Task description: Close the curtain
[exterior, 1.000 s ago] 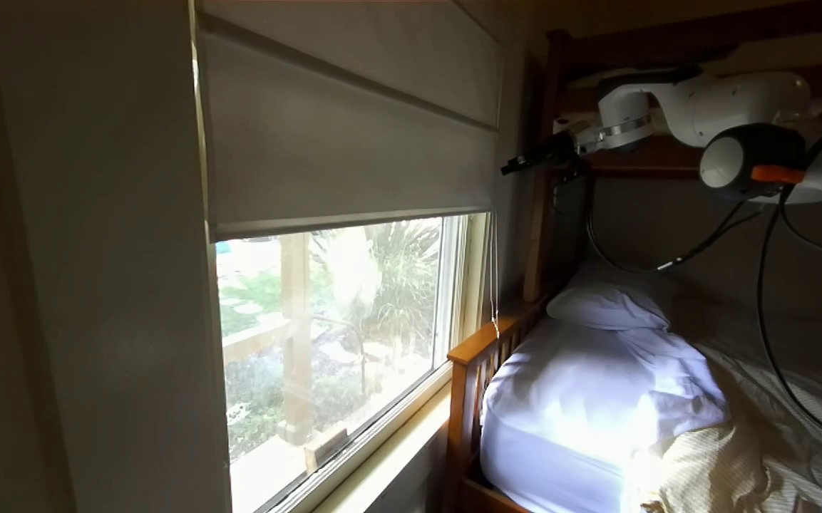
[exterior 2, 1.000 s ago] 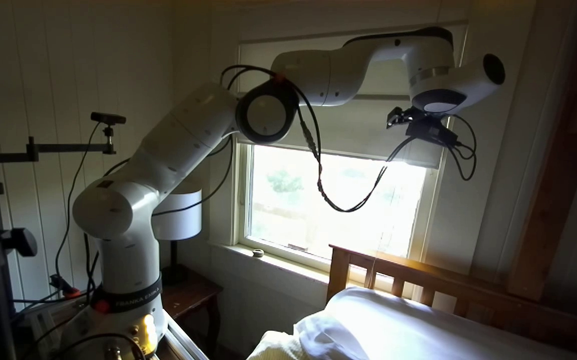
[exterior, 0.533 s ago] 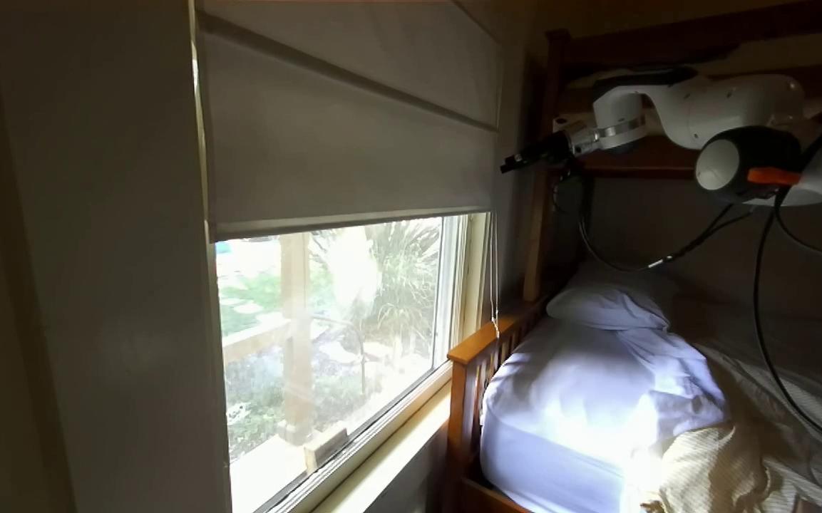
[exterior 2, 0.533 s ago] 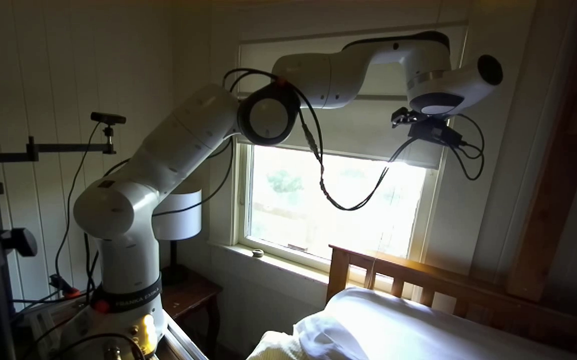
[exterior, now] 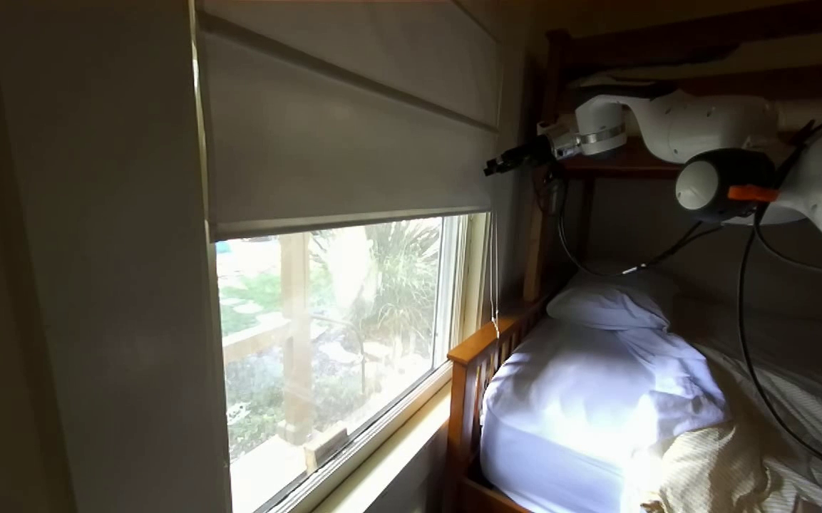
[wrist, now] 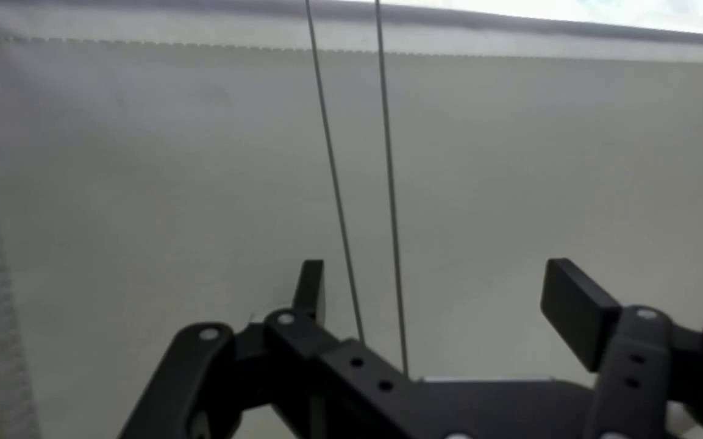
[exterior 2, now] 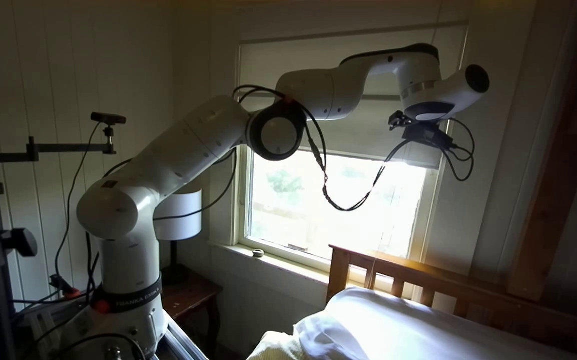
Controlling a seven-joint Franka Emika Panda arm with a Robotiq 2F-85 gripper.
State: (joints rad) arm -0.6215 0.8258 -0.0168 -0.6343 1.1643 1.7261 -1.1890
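Evidently, the Robotiq gripper (wrist: 439,292) was spread wide. Before grasping, the shade cords (wrist: 391,183) were best centred by edging toward the wrist view's nine o'clock.

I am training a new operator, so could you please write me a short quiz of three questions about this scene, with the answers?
1. Multiple choice: in the exterior views, which part of the window does the curtain cover?
(a) only the lower part
(b) only the upper part
(c) all of it

2. True or false: in the wrist view, the gripper stands open.

3. Count: in the wrist view, how many thin cords run in front of the fabric?

Key: 1. b; 2. true; 3. two.
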